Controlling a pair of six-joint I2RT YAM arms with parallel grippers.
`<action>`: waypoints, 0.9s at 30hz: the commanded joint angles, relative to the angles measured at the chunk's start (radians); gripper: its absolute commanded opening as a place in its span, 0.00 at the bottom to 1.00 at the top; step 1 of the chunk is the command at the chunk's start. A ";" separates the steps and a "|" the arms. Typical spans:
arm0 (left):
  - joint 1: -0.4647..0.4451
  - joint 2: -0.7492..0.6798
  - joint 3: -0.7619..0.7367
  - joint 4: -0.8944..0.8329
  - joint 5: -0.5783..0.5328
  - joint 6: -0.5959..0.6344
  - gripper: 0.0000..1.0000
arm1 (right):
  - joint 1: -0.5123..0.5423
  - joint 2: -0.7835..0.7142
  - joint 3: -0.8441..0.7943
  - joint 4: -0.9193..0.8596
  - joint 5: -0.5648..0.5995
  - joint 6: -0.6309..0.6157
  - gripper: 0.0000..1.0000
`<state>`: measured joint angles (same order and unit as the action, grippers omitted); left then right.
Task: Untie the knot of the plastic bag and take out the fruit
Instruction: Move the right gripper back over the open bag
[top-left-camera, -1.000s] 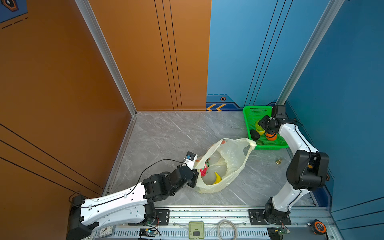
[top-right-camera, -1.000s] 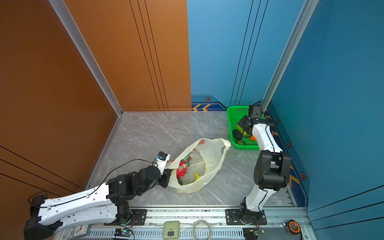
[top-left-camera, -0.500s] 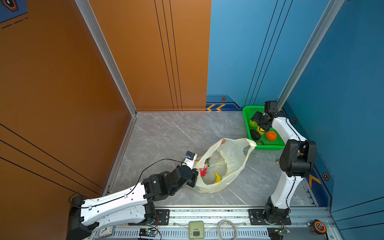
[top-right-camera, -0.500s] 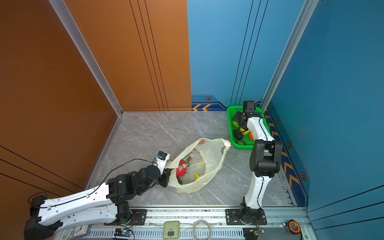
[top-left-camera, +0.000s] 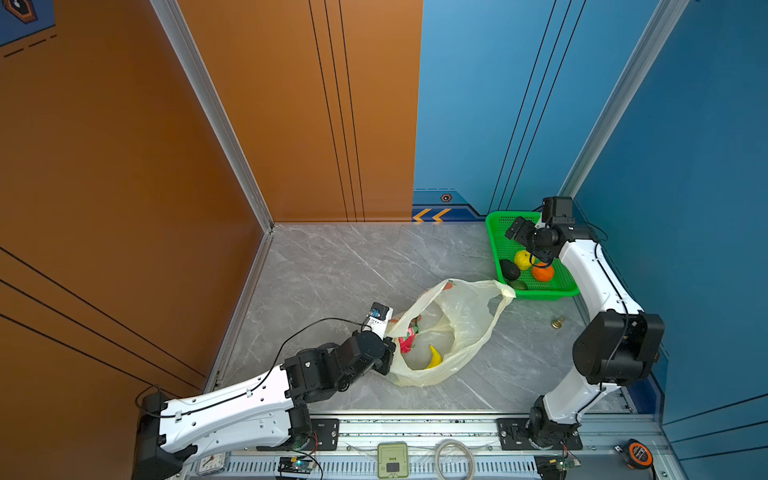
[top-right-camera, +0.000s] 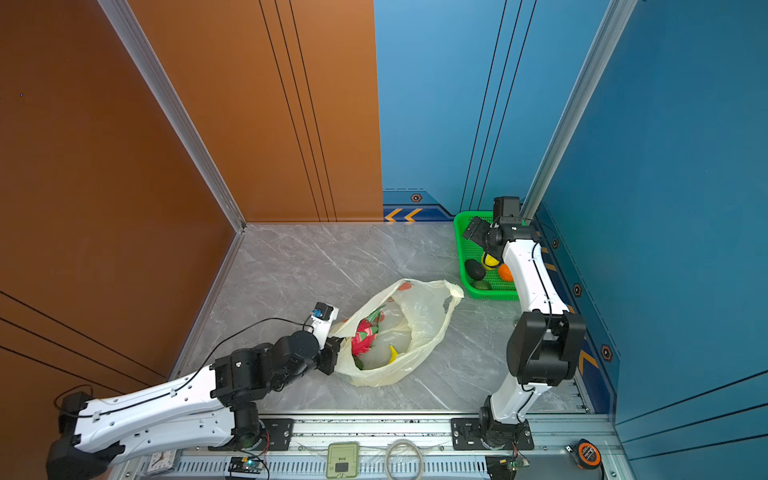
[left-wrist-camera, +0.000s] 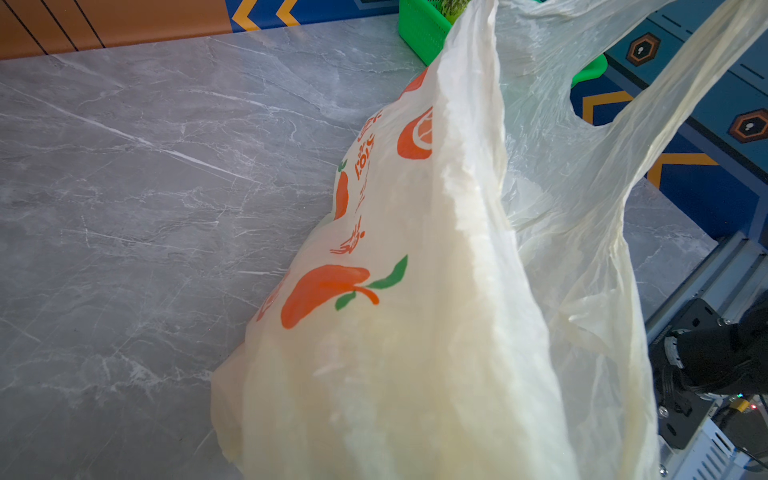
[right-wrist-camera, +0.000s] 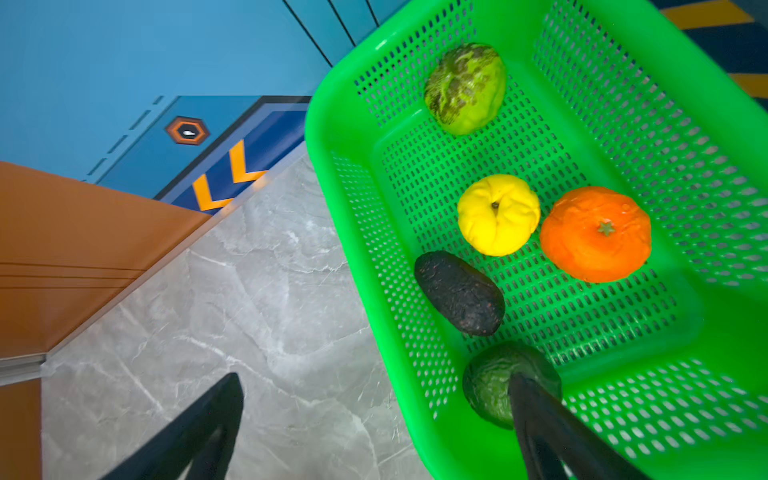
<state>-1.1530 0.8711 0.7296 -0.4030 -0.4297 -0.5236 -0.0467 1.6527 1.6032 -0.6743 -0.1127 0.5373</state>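
Note:
The pale-yellow plastic bag (top-left-camera: 457, 324) (top-right-camera: 422, 328) (left-wrist-camera: 415, 332) lies mid-table with its mouth open. No knot is in view; a handle loop (left-wrist-camera: 665, 104) hangs loose. My left gripper (top-left-camera: 388, 353) (top-right-camera: 332, 353) is shut on the bag's near rim, its jaws hidden by film in the left wrist view. Inside lie a dragon fruit (top-left-camera: 407, 338) and a banana (top-left-camera: 434, 357). My right gripper (top-left-camera: 517, 232) (right-wrist-camera: 376, 376) stands open and empty over the green basket (right-wrist-camera: 345, 199), which holds an orange (right-wrist-camera: 594, 232), yellow citrus (right-wrist-camera: 496, 214), dark avocado (right-wrist-camera: 459, 293), green avocado (right-wrist-camera: 490, 386) and bumpy green fruit (right-wrist-camera: 465, 89).
The basket (top-left-camera: 494, 249) sits in the back right corner against the blue wall. A small brass object (top-left-camera: 557, 322) lies on the marble near the right arm. Along the front rail sit a tape measure (top-left-camera: 638, 453), a cable coil and a small clock.
My right gripper has opened wide and drawn back from the bumpy green fruit, which now lies loose in the basket. The left gripper and the bag have not moved.

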 joint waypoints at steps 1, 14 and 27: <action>0.003 -0.022 0.007 -0.023 -0.019 -0.007 0.00 | 0.044 -0.094 -0.012 -0.131 -0.044 -0.057 1.00; 0.000 -0.022 0.008 -0.036 -0.015 -0.005 0.00 | 0.493 -0.364 0.036 -0.415 0.008 -0.046 1.00; 0.002 -0.028 0.017 -0.040 -0.024 0.014 0.00 | 1.017 -0.436 -0.174 -0.364 0.098 0.042 1.00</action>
<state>-1.1530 0.8532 0.7296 -0.4236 -0.4301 -0.5228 0.9264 1.2285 1.4860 -1.0431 -0.0521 0.5526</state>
